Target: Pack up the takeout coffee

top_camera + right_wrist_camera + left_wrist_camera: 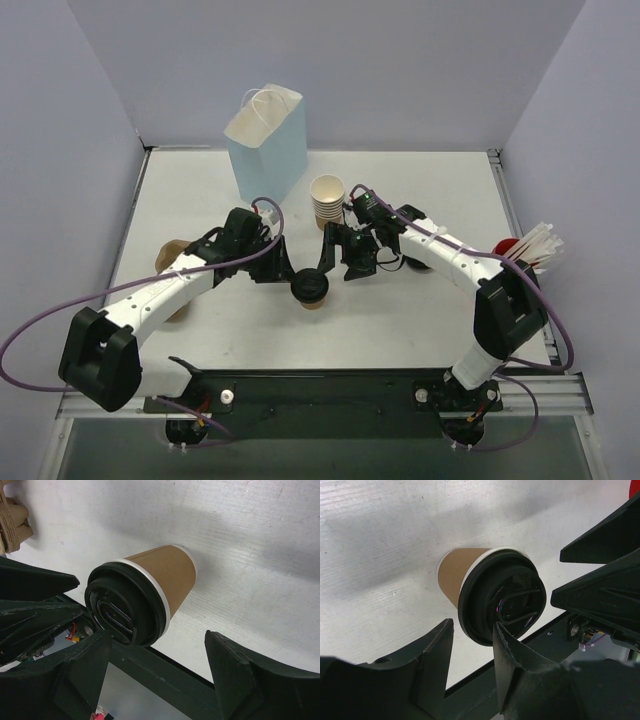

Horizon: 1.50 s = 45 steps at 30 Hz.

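The takeout coffee, a tan paper cup with a black lid, stands upright on the white table between my two grippers. In the left wrist view the cup sits just beyond the fingertips, and my left gripper is open, its right finger overlapping the lid's rim. In the right wrist view the cup lies past the tips of my right gripper, which is wide open. Seen from above, the left gripper is at the cup's left and the right gripper at its upper right.
A light blue paper bag stands open at the back. A stack of lidless tan cups sits right of it. A brown cardboard holder lies at the left, and a red cup with white sticks stands at the right edge.
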{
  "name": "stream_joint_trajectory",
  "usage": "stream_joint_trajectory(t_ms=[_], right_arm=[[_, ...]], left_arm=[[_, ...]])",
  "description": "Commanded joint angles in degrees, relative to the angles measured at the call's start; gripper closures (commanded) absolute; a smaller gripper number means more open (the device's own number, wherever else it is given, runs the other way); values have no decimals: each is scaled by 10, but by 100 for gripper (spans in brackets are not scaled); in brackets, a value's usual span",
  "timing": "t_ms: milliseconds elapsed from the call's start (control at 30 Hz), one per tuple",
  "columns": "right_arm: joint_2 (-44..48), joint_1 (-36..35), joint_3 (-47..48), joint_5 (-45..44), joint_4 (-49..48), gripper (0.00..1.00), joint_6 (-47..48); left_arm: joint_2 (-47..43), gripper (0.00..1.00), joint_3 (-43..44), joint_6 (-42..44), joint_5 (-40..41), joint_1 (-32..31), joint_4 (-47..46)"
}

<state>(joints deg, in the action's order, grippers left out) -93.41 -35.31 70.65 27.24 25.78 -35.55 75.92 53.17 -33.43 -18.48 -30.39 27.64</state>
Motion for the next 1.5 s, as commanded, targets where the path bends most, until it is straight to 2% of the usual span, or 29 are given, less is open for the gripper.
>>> stream_joint_trajectory(t_ms=[0, 567, 1000, 1467], right_arm=[[-5, -3, 13, 16, 6, 26, 9], [-1, -7, 7, 0, 24, 37, 30], [11, -11, 0, 0, 32, 34, 46], [-21, -14, 16, -4, 32, 48, 57]], left_arm=[[12, 55, -3, -4, -16, -7, -43], [40, 58, -4, -4, 10, -35, -54], [34, 53, 16, 3, 37, -37, -36], [26, 53, 16, 10, 44, -37, -22]])
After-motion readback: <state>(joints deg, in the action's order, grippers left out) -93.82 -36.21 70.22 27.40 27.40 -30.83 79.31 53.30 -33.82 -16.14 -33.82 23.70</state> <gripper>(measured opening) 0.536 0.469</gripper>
